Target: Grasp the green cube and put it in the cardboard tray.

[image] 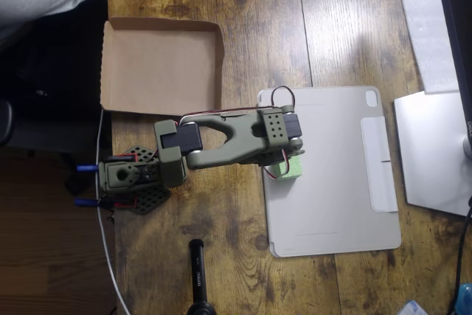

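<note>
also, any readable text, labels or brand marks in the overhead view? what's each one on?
Nothing can be read for certain.
Black cylinder at the bottom edge: a short line of pale print along its side, too small and blurred to read.
Grey tablet cover: no print seen.
Cardboard tray: plain brown, no marking.
Green cube, beside the olive arm's wrist: plain faces.

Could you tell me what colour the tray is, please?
Plain brown cardboard, seen in the overhead view: the tray.
</note>
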Robot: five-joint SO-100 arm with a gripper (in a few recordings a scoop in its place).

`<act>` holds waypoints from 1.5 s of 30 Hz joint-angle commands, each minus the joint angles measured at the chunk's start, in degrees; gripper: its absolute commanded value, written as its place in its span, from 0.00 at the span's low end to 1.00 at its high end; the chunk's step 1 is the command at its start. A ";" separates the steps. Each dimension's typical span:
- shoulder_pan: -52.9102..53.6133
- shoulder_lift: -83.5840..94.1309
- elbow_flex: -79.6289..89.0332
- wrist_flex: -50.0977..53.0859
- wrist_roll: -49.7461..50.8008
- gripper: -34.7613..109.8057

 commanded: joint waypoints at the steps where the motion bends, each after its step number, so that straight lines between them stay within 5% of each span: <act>1: -13.27 10.63 2.55 -1.76 -2.90 0.24; 45: -6.59 12.57 -1.23 0.09 2.64 0.24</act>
